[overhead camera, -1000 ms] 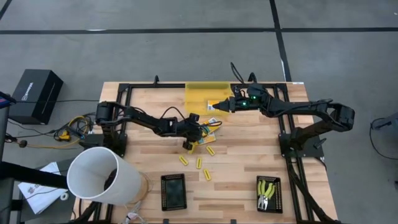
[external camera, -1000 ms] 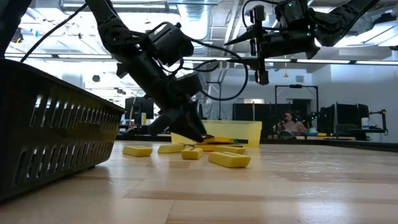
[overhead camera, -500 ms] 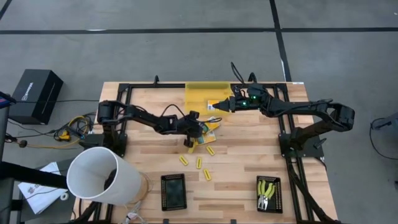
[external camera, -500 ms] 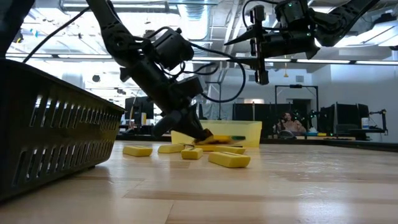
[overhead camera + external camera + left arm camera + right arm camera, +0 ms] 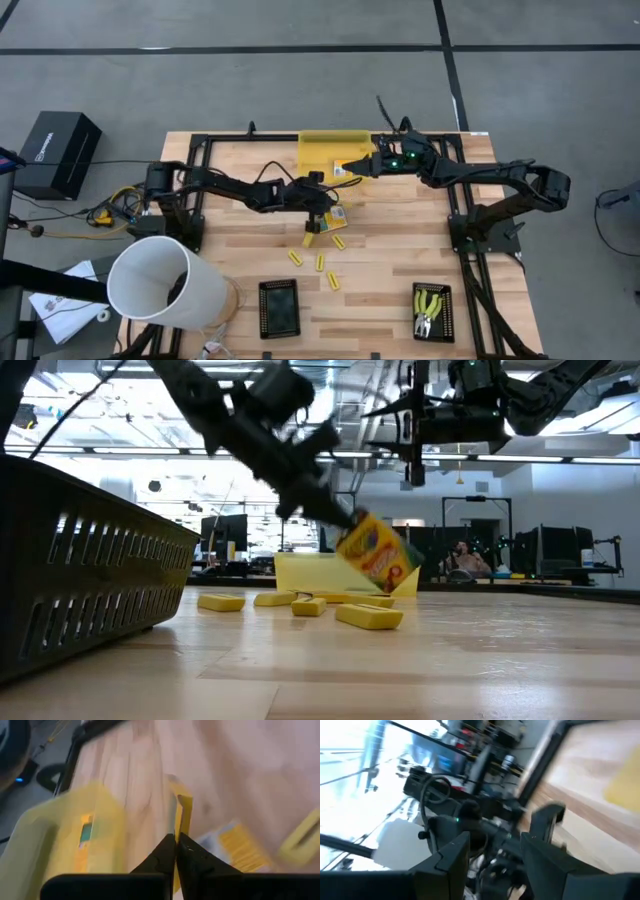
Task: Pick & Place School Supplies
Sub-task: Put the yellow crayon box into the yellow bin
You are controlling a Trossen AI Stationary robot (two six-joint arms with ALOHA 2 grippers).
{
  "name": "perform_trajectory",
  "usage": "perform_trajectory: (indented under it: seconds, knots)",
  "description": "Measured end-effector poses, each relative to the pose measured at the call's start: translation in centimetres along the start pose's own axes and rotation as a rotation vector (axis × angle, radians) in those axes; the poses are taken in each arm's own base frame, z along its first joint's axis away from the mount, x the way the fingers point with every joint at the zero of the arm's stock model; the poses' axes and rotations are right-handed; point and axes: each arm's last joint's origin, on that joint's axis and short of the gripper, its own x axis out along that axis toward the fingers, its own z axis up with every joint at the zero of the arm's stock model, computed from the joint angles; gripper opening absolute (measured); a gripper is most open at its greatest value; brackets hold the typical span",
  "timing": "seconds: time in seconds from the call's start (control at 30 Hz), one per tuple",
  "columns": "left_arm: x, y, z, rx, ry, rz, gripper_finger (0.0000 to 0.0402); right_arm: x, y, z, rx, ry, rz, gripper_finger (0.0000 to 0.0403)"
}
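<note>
My left gripper (image 5: 324,205) is shut on a small yellow-and-green printed box (image 5: 378,555) above the table's middle, just near of the translucent yellow bin (image 5: 332,152). Several short yellow sticks (image 5: 320,262) lie on the wood near of it. Another printed box (image 5: 235,845) lies flat on the table under the gripper. My right gripper (image 5: 352,168) hangs open and empty over the bin's right side. Two yellow-green handled tools (image 5: 431,305) lie in a black tray at the near right. My left gripper pinches the box by one thin edge (image 5: 181,827) between its two shut fingers. The fingers slant down at it from the table's left. The box hangs tilted below the fingers (image 5: 335,518), lifted clear of the table and the sticks.
An empty black tray (image 5: 279,307) stands at the near edge and fills the left of the low view (image 5: 80,590). A white bucket (image 5: 165,285) stands off the near-left corner. Black frame rails (image 5: 200,190) run along both sides of the table.
My left gripper has gone up from the table top, shut on the printed box, and a little toward the table's right edge. The box lay low among the sticks and now hangs tilted, clear of the wood. The sticks have stayed put.
</note>
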Motion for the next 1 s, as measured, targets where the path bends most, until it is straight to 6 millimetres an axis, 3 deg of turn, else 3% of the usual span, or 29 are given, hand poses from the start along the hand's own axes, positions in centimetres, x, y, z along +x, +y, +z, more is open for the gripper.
perform_trajectory:
  seconds: [0.1,0.3,0.57,0.83,1.0]
  knots:
    - [-1.4,0.4,1.5,-0.065,-0.04,0.004,0.0001,-0.3,0.6,0.8,-0.037,-0.042,0.075,0.0166]
    - [-4.3,1.3,2.4,-0.195,-0.014,-0.009,0.0002,-1.3,2.5,2.8,-0.153,-0.121,0.183,0.0166]
    - [-10.0,6.0,4.2,-0.611,-0.206,-0.015,0.0001,-2.5,5.4,5.3,-0.391,-0.172,0.173,0.0166]
    - [-16.6,10.4,4.9,-0.762,-0.453,-0.042,0.0002,-2.5,7.3,6.4,-0.534,-0.177,0.145,0.0166]
    - [-19.9,11.7,5.2,-0.797,-0.588,-0.11,0.0002,-2.4,8.3,6.9,-0.581,-0.187,0.161,0.0167]
